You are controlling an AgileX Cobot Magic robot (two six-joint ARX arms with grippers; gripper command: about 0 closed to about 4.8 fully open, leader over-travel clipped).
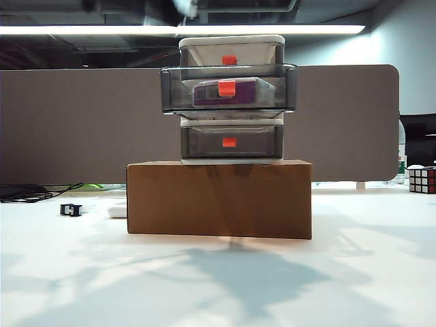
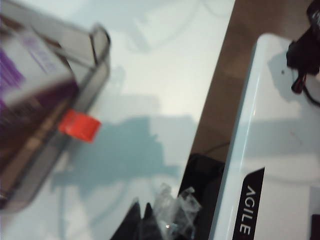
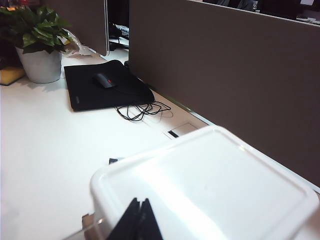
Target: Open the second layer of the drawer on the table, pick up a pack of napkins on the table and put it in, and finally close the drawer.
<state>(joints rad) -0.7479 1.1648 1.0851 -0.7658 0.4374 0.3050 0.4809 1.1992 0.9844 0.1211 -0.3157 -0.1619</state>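
In the exterior view, the drawer [image 1: 231, 99] stands on a cardboard box [image 1: 219, 199] at centre frame on the desk [image 1: 218, 286]; its second layer [image 1: 229, 88] is pulled out, with the pack of napkins [image 1: 225, 93] inside.

In the left wrist view, my left tool [image 2: 142, 220], at the bottom edge, is nearly closed, with crumpled clear plastic at its tips; the napkins [image 2: 25, 80] lie in the open layer [image 2: 75, 115] at left.

In the right wrist view, my right tool [image 3: 137, 222], closed, hangs over the drawer's white top [image 3: 210, 190].
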